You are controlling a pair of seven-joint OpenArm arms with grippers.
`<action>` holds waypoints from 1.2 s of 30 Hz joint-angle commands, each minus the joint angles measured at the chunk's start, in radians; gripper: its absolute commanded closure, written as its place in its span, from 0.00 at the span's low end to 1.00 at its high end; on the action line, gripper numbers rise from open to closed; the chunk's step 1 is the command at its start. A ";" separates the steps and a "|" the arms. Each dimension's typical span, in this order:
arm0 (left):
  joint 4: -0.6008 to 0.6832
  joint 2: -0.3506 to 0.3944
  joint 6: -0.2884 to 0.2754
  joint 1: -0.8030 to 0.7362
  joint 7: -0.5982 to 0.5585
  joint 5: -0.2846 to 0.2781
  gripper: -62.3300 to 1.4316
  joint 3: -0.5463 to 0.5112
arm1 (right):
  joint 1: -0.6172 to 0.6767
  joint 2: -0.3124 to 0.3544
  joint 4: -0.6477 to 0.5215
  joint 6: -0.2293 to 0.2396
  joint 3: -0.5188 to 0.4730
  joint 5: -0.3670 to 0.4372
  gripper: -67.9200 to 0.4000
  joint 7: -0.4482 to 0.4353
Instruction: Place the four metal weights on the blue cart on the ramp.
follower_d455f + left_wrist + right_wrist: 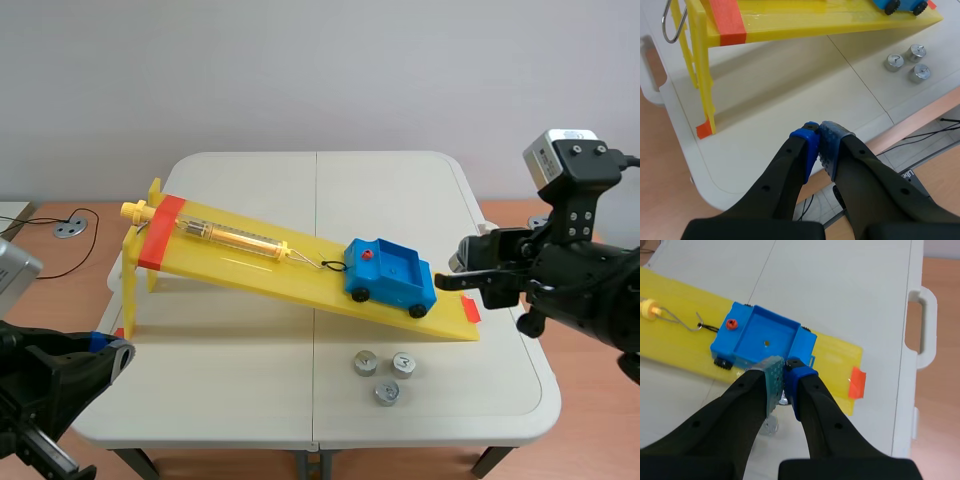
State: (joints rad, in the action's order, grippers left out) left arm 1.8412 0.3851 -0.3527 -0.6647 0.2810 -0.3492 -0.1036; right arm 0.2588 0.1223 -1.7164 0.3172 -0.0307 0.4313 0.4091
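White folding table (250,190) against a bare pale wall, and the yellow ramp (250,262) slants across it. The blue cart (390,272) sits near the ramp's low end with its tray empty, hooked to the spring scale (230,235) higher up the ramp. I count three metal weights (365,362), on the table just beside the ramp's low end; a fourth is in my right gripper.

To do this pick well, I'd spread the fingers wide first and come straight down over one weight without nudging its neighbours. Then I'd lower it into the tray gently, so the cart does not roll or tug the spring.

My right gripper (785,371) hovers above the ramp's low end, just short of the cart, with its pads together and holding the fourth weight by its thin top. The left gripper (819,136) hangs off the ramp's raised end, pinched closed and empty.
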 commanded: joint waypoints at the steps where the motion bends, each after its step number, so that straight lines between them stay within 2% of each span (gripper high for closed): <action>1: 0.063 -0.005 -0.018 0.009 -0.100 -0.074 0.90 -0.016 | -0.114 -0.015 -0.027 -0.011 0.021 0.060 0.99 -0.146; 13: 0.063 -0.005 -0.018 0.009 -0.100 -0.074 0.90 -0.016 | -0.296 -0.088 0.186 -0.010 0.021 0.060 0.99 -0.165; 20: 0.063 -0.005 -0.018 0.009 -0.098 -0.074 0.90 -0.016 | -0.364 -0.109 0.259 -0.009 0.021 0.051 0.99 -0.176; 29: 0.063 -0.005 -0.018 0.009 -0.097 -0.074 0.90 -0.016 | -0.438 -0.135 0.369 0.023 0.021 0.051 0.99 -0.187; 36: 0.063 -0.005 -0.018 0.009 -0.096 -0.074 0.90 -0.016 | -0.478 -0.156 0.425 0.023 0.021 0.037 0.99 -0.204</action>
State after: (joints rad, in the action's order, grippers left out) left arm 1.8412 0.3851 -0.3527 -0.6647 0.2810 -0.3492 -0.1036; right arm -0.0937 -0.0231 -1.2163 0.3099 -0.0280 0.4267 0.3820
